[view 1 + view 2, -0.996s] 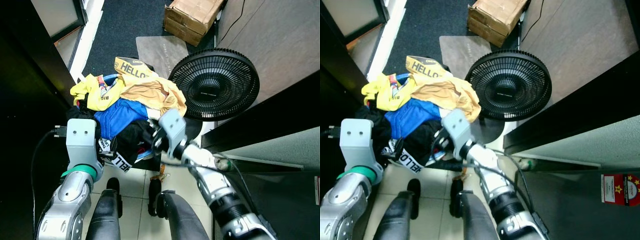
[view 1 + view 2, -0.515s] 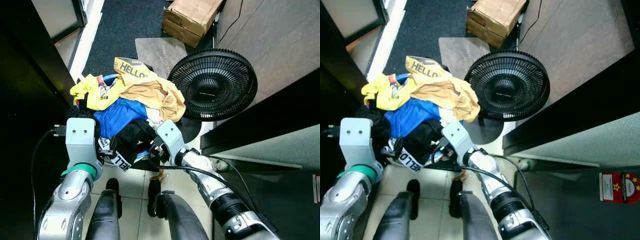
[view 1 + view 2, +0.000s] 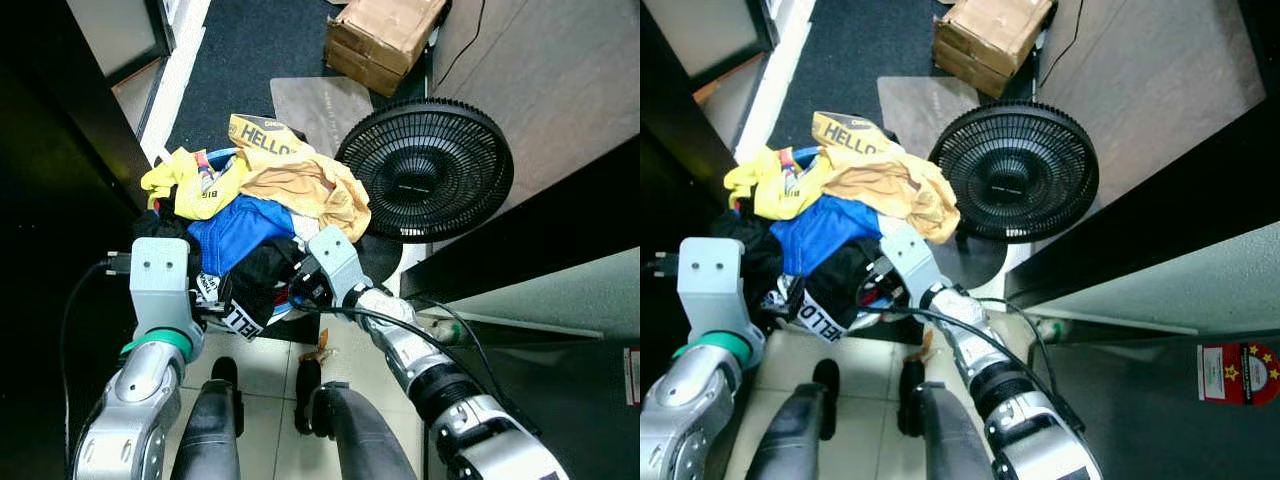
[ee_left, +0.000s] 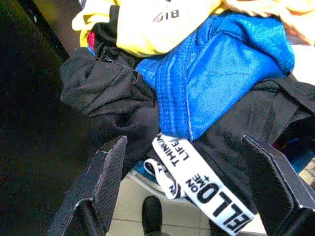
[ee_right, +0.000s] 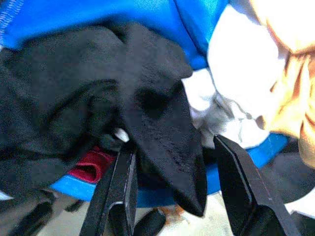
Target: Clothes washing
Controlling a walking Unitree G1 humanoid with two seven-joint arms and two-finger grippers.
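Observation:
A heap of clothes fills a blue basket (image 3: 216,154) on the floor: yellow tops (image 3: 195,185), a tan shirt (image 3: 305,185), a blue garment (image 3: 240,230) and black garments (image 3: 262,280). A white band printed HELLO (image 4: 206,189) hangs off the heap's near edge. My left gripper (image 4: 189,196) stands open at the near left of the heap, the band and black cloth between its fingers. My right gripper (image 5: 179,196) is open at the near right edge, with a fold of black garment (image 5: 162,132) hanging between its fingers (image 5: 118,196).
A black floor fan (image 3: 425,170) stands close to the right of the basket. A cardboard box (image 3: 385,35) and a grey mat (image 3: 320,100) lie beyond on dark carpet. A dark cabinet (image 3: 50,200) borders the left, a dark panel (image 3: 540,230) the right.
My right arm has reached forward and down, bringing its gripper into the near edge of the heap around the black cloth. The left arm has stayed put.

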